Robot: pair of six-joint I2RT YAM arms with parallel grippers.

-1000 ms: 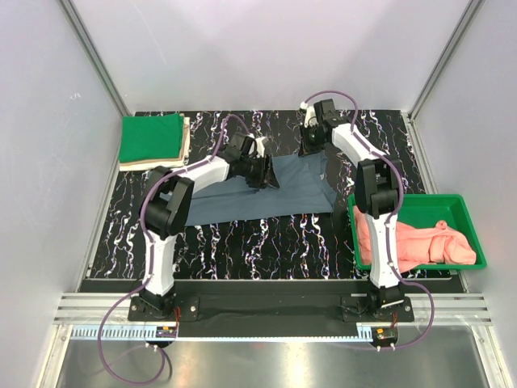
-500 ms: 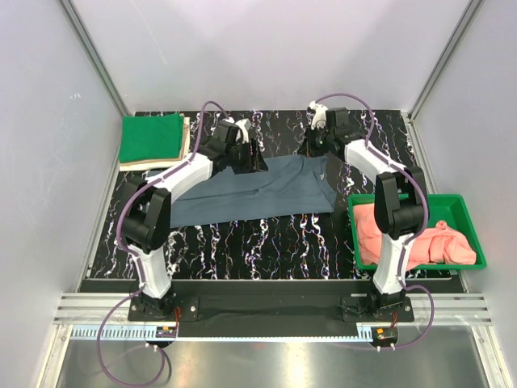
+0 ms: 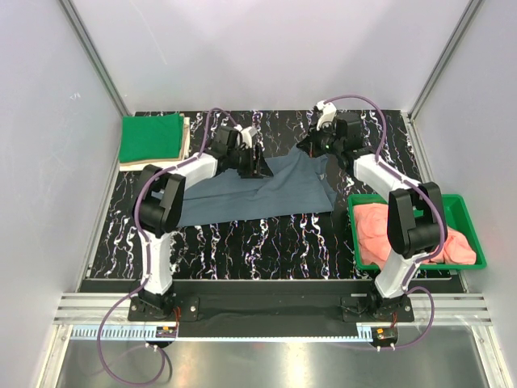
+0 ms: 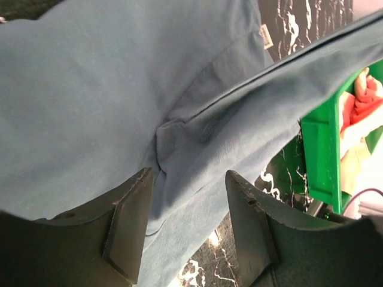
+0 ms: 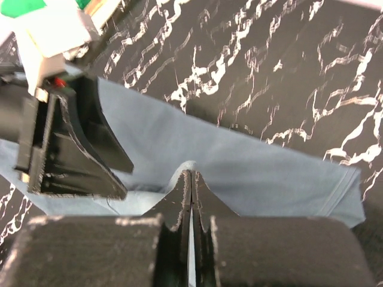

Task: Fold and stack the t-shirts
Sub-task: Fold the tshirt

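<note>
Left pincer (image 4: 188, 176) edged farther back, jaws parted astride blue-grey t-shirt (image 4: 90, 89); right pincer (image 5: 190, 173) pinches its edge.

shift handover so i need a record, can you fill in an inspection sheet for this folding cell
surface: black marbled table, white veining
job's things: blue-grey t-shirt spread mid-table, rumpled; green t-shirt folded on beige t-shirt, far left corner; pink t-shirts heaped in green tray, right side
clutter: nothing seen
grippers: left claw open over the blue-grey t-shirt; right claw shut on a pinch of it
cables: purple cables loop off both arms
surroundings: white walls, metal frame posts
</note>
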